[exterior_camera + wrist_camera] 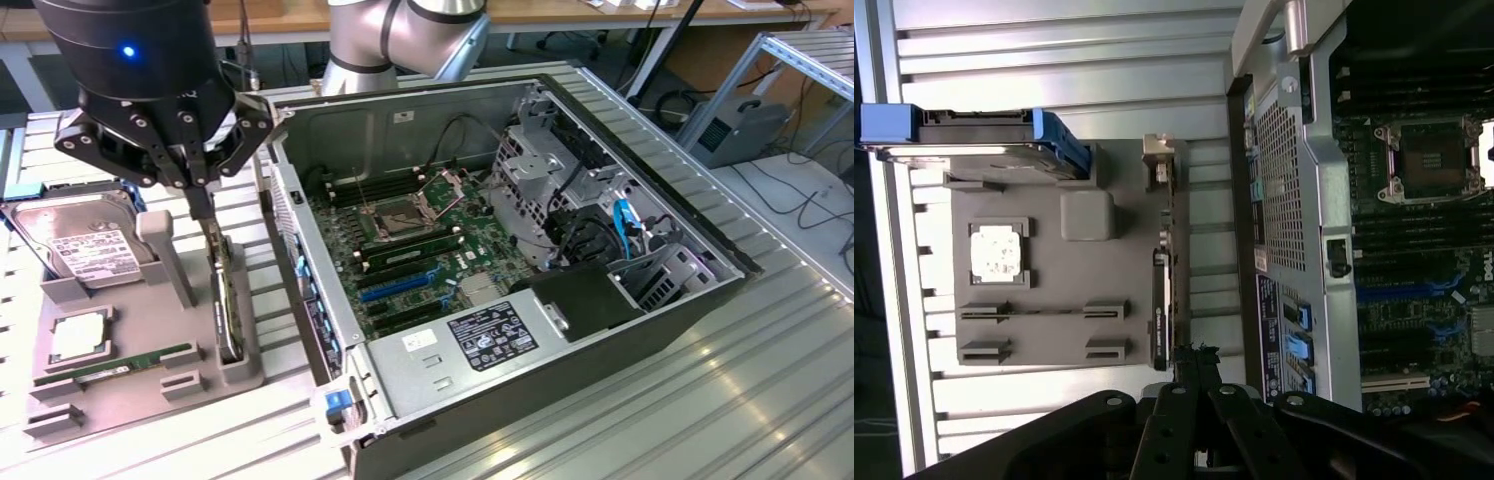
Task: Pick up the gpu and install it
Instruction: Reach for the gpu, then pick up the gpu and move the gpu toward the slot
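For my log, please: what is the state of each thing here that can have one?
gripper: shut, at the top edge of the gpu.
gpu: on edge in the holder, not installed.
computer case: open, motherboard exposed.
hard drive: resting in the holder.
RAM stick: lying in the holder.

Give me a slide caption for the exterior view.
Closed tool at the top edge of the gpu standing in its grey holder, beside the open computer case.

gpu [230,300] upright in fixture [140,320], beside case [601,390] on exterior view's left; hard drive [80,245] further left.
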Robot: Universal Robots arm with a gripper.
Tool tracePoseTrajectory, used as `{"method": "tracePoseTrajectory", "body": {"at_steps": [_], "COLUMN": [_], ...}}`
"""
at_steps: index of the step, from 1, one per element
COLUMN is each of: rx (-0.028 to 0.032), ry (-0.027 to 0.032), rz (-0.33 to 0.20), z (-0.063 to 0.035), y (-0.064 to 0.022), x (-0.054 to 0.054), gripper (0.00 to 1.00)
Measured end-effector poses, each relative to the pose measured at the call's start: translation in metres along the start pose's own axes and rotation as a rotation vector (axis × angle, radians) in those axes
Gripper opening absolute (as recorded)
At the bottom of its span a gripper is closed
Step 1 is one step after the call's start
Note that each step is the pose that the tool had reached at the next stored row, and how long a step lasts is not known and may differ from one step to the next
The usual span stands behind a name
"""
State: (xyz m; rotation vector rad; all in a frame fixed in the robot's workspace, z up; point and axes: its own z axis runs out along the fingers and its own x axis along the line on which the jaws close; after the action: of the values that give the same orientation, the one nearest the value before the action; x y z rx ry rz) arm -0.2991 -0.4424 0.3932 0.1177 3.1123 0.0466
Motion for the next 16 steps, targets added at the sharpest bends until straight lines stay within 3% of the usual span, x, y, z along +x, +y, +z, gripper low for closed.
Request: {"method": "tracePoseTrajectory", "body": {"at_steps": [16], "rx": [0.0023], "ry": [-0.0001], "rz": [0.000], "z": [-0.0001], "y": [-0.0035], "x": [-0.0003], "gripper": [0.11]}}
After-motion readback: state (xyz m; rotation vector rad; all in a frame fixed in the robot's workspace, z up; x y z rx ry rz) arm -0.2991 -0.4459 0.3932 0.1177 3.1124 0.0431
